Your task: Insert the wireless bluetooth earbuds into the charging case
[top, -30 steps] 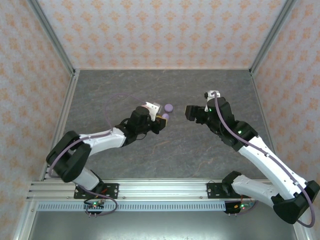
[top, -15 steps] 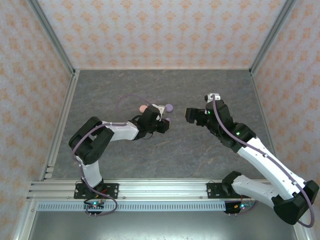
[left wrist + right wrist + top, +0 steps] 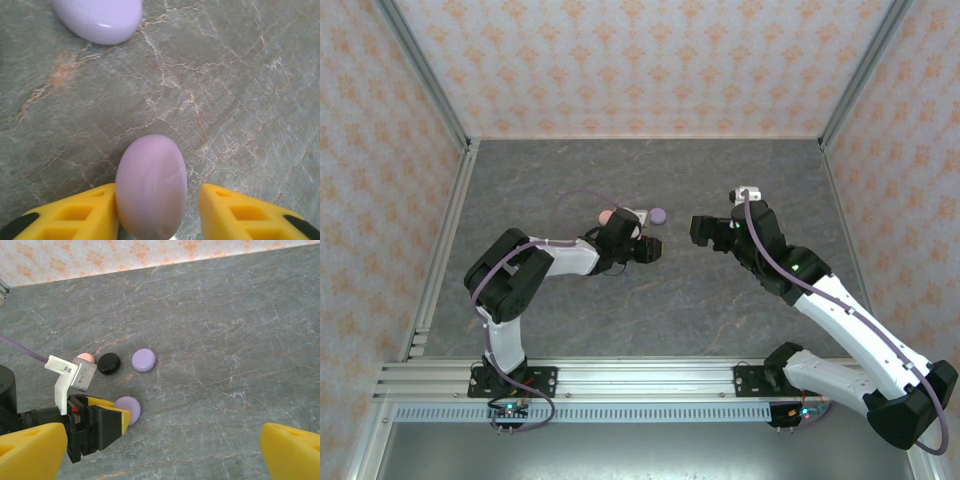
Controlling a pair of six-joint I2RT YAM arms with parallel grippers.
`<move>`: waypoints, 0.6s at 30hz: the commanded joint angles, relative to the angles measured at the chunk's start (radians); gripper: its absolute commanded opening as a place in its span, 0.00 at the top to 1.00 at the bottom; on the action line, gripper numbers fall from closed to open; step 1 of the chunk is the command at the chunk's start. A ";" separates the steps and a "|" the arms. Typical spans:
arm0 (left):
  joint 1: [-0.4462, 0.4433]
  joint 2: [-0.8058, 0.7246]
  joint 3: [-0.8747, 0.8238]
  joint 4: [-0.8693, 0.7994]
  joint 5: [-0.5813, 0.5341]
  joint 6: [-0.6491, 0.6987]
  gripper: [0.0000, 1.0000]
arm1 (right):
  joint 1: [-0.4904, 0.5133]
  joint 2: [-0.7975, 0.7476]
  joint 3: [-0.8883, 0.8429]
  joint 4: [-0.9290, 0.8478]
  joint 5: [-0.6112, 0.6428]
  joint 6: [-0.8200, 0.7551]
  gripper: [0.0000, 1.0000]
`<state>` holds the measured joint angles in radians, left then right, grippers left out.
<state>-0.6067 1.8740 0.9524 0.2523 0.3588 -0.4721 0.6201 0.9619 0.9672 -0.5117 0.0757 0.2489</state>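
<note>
Since a second ago the left arm has folded its elbow inward. The left gripper (image 3: 159,210) has its jaws spread astride the purple disc (image 3: 151,185), one pad touching and the other just clear. Open wider, then draw away gently. The glossy, rounded lilac shell, probably a shut charging case, may slip. A second purple disc (image 3: 97,17) lies at 11 o'clock. The right gripper (image 3: 160,455) is spread wide and empty.

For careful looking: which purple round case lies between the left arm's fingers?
The lone purple case, flanked by yellow fingers; the other purple case lies beyond, beside the black case.
</note>
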 commanded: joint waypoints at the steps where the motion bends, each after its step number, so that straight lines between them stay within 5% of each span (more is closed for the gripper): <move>1: 0.008 -0.023 -0.004 -0.002 -0.015 -0.003 0.51 | -0.005 -0.017 -0.005 -0.001 0.040 -0.019 0.01; 13: 0.027 -0.310 -0.056 -0.112 -0.146 0.126 0.34 | -0.132 -0.052 -0.134 0.033 0.183 -0.035 0.01; 18: 0.085 -0.487 -0.129 -0.135 -0.256 0.157 0.28 | -0.210 -0.115 -0.250 0.143 0.388 -0.048 0.01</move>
<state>-0.5552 1.4586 0.8703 0.1684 0.2157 -0.3611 0.4366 0.8841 0.7620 -0.4477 0.2829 0.2119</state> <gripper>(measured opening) 0.715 0.992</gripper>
